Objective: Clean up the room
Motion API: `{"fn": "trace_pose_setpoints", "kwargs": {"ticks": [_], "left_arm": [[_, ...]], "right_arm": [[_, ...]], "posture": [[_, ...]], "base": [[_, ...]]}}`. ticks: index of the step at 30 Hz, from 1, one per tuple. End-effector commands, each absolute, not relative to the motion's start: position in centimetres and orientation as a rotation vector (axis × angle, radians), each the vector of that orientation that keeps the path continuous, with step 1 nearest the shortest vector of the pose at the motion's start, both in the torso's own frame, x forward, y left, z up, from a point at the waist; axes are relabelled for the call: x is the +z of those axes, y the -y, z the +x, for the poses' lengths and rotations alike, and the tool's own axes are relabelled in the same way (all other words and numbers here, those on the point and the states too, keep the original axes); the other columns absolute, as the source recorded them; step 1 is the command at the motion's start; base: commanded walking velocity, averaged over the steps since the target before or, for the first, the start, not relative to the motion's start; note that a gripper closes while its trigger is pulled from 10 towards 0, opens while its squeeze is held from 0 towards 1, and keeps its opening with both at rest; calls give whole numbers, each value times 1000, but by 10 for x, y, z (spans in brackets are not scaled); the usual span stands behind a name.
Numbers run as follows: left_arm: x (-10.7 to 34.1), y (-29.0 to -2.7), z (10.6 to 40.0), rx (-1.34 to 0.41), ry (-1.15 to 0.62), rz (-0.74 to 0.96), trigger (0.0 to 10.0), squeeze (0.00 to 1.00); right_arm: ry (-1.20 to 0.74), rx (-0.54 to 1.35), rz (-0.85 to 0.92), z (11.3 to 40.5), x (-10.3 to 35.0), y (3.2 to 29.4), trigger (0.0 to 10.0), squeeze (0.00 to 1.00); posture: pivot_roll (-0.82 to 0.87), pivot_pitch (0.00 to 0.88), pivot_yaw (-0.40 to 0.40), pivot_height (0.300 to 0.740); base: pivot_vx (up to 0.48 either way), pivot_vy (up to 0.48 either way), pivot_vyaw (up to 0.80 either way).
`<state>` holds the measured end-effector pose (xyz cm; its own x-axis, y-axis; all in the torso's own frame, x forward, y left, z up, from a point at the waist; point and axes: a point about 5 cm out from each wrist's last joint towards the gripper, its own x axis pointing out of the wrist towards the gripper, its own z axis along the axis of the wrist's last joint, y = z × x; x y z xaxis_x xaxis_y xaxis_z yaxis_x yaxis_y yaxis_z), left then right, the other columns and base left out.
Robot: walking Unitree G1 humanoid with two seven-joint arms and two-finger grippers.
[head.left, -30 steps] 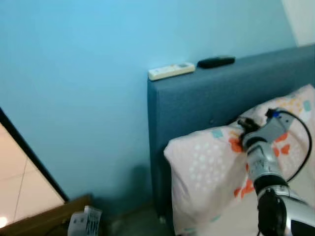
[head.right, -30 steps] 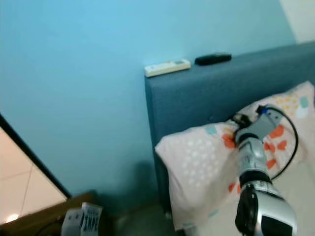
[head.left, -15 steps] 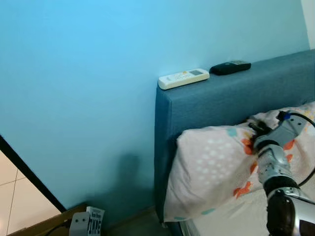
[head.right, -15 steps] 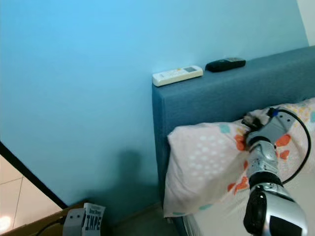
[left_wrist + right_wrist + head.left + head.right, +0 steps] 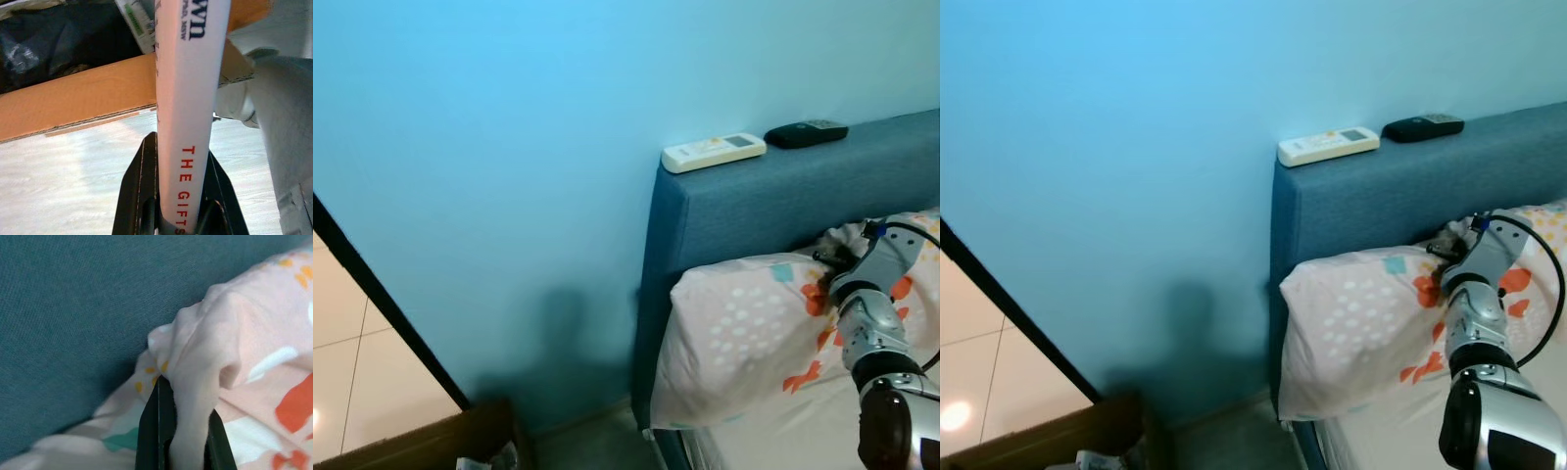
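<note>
- While the robot faced a blue wall (image 5: 489, 147), its right gripper (image 5: 182, 431) was clamped on a bunched fold of a pillow (image 5: 1361, 333), the pale pink cloth pinched tight between its two black fingers (image 5: 155, 426).
- The pillow, pink with orange, teal and white spots, lay on the bed (image 5: 783, 446) against the headboard (image 5: 1371, 206), a dark blue padded panel standing flat against the wall.
- The right arm (image 5: 1477, 333), silver with a black cable looping beside it, reached toward the headboard and met the pillow at its upper edge, just in front of the panel.
- On top of the headboard lay a white remote (image 5: 714, 152), near the panel's left end.
- A black remote (image 5: 806, 133) lay on the same top edge, just beside the white one and farther from that end.
- The left gripper (image 5: 178, 196) was closed on a book (image 5: 188, 107), a white spine with red letters reading "THE GIFTS" held upright between the fingers.
- Behind the book was the brown edge of a cardboard box (image 5: 73, 100), with dark contents and a printed packet inside it.
- To the left of the headboard, low against the wall, a dark baseboard (image 5: 391, 313) ran along a light tiled floor (image 5: 372, 372), and the rim of a cardboard box showed there at the bottom of the head view.
</note>
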<state>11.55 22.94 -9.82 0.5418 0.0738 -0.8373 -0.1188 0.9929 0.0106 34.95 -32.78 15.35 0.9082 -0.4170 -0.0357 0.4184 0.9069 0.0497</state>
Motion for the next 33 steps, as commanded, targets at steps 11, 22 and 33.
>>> {"fn": "trace_pose_setpoints", "kwargs": {"ticks": [11, 22, 33], "left_arm": [[-98, -248, 85, 103, -993, -23, 10000, 0], [-95, -257, 71, 102, -983, -14, 10000, 0], [-92, -265, 51, 98, -982, -4, 10000, 0]], "right_arm": [[87, -476, -79, 348, 201, 356, 10000, 0], [127, -528, -191, 341, 223, 373, 10000, 0], [237, -563, -275, 334, 269, 390, 10000, 0]], "posture": [[124, 274, 16, 708], [136, 316, 29, 708], [163, 366, 48, 708]], "base": [[0, 0, 0], [0, 0, 0], [0, 0, 0]]}}
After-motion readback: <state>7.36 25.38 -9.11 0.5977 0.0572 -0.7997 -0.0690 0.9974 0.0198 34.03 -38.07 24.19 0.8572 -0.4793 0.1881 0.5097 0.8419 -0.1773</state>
